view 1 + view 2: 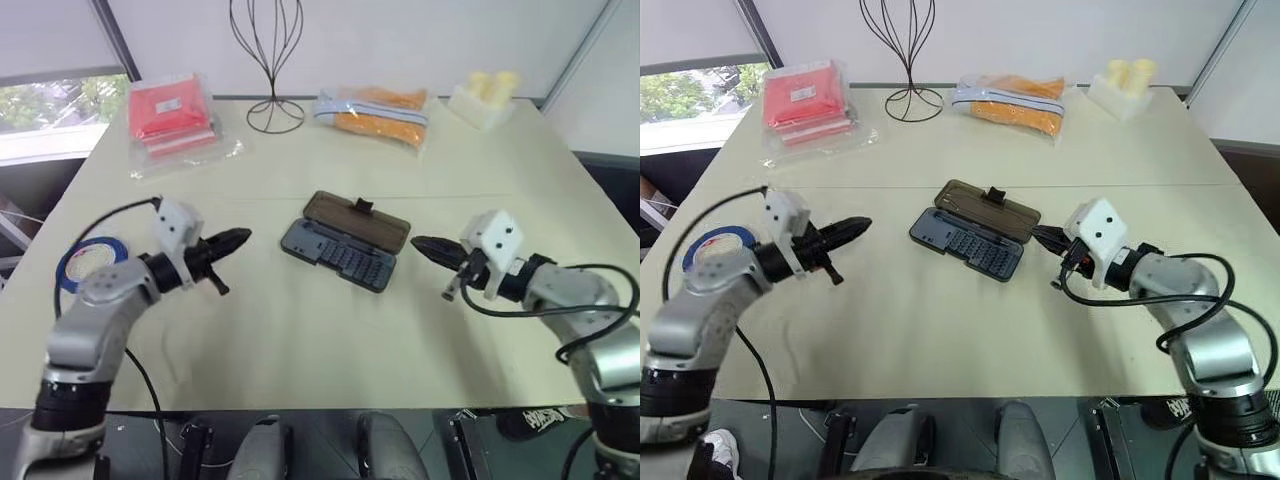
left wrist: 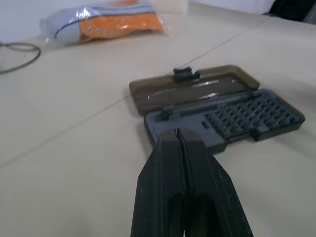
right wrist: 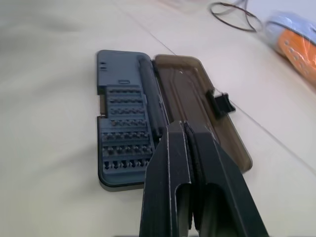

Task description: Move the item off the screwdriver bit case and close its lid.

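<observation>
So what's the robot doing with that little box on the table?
The robot is working on a screwdriver bit case in the middle of the table. The case lies open, its brown lid folded flat behind the tray of bits, with nothing resting on it. The left gripper and right gripper sit on either side, both shut, holding nothing and not touching the case. The lid has not been closed yet.

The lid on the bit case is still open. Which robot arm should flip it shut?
Probably the right. The lid lies open flat on the far side of the screwdriver bit case, nothing on it. The right gripper, shut, sits almost at the lid's end; the left gripper, also shut, is farther off.
</observation>
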Tool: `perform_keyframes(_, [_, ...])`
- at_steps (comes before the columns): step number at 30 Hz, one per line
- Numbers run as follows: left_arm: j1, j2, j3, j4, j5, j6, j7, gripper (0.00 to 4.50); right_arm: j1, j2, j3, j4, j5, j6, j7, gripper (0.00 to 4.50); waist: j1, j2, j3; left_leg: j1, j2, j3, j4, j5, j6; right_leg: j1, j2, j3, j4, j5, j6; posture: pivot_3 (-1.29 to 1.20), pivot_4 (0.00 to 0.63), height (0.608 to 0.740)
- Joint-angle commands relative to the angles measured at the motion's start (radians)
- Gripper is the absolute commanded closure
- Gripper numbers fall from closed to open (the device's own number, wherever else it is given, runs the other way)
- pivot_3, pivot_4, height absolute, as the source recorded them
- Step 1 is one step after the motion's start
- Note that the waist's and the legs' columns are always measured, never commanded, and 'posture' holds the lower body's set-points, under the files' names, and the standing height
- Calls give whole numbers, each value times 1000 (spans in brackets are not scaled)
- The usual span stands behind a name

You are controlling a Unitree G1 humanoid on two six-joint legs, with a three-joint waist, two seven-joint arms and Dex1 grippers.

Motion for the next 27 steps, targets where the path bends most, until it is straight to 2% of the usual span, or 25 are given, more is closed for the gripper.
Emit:
perform_keyframes(1, [-35, 26, 23, 6, -20, 18, -30, 4500, -34, -27, -15, 6, 16, -10, 33, 4457, 0, 0, 0, 0, 0, 0, 0, 0, 0, 0, 0, 0, 0, 0, 0, 0, 150, 740])
perform_keyframes(27, [-83, -8, 16, 17, -45, 71, -17, 4500, -31, -27, 5, 47, -22, -56, 55, 4457, 1, 0, 0, -1, 0, 0, 0, 0, 0, 0, 0, 0, 0, 0, 0, 0, 150, 740])
